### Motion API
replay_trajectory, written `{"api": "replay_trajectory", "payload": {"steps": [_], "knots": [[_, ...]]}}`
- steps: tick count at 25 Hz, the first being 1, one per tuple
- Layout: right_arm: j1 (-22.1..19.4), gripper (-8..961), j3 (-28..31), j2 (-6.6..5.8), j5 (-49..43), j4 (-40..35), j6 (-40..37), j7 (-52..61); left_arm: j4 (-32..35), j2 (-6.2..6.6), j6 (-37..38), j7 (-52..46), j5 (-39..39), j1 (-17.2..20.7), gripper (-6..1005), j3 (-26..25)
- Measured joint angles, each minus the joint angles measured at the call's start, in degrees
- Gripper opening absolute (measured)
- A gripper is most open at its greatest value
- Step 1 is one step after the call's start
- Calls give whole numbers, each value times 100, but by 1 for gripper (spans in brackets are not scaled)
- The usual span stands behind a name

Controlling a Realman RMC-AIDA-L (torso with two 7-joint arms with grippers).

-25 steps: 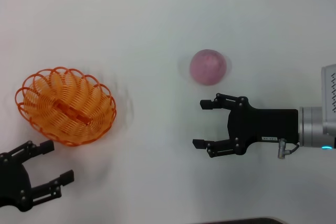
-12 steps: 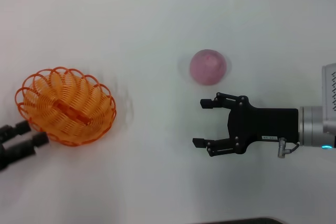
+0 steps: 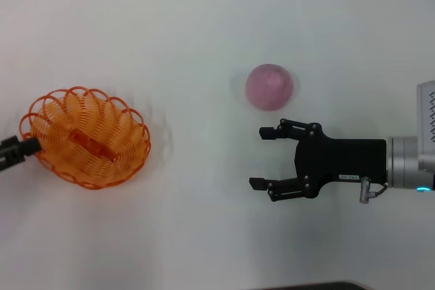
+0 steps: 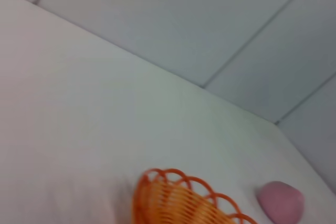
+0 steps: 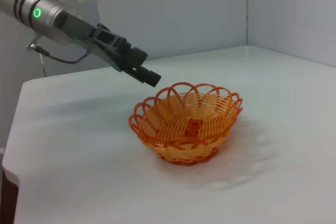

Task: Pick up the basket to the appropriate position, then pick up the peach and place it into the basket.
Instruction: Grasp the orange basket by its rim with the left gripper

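The orange wire basket (image 3: pixel 85 137) sits on the white table at the left. It is empty and upright. It also shows in the left wrist view (image 4: pixel 178 199) and the right wrist view (image 5: pixel 186 121). The pink-mauve peach (image 3: pixel 270 87) lies at centre right, and also shows in the left wrist view (image 4: pixel 281 202). My left gripper (image 3: pixel 20 149) is at the basket's left rim. The right wrist view shows the left gripper (image 5: pixel 146 75) just above that rim. My right gripper (image 3: pixel 258 159) is open and empty, on the near side of the peach and apart from it.
The white table (image 3: pixel 204 25) carries only the basket and the peach. Its near edge (image 3: pixel 306 286) shows at the bottom of the head view. Pale walls (image 5: pixel 173 9) stand beyond the table.
My left gripper has moved from the near-left corner up to the basket's left rim and turned. The right arm, the basket and the peach have not moved.
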Motion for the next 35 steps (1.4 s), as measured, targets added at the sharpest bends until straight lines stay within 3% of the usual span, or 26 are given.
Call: {"api": "replay_trajectory", "payload": {"steps": [9, 22, 35], "knots": [[39, 954, -20, 0, -15, -34, -8, 69, 512, 136, -563, -727, 141, -464, 772, 243], [105, 954, -16, 0, -14, -39, -46, 70, 1026, 354, -1203, -1564, 1125, -1438, 752, 1441], [114, 954, -34, 0, -15, -39, -52, 70, 1139, 390, -1212, -2259, 2174, -2107, 733, 2729]]}}
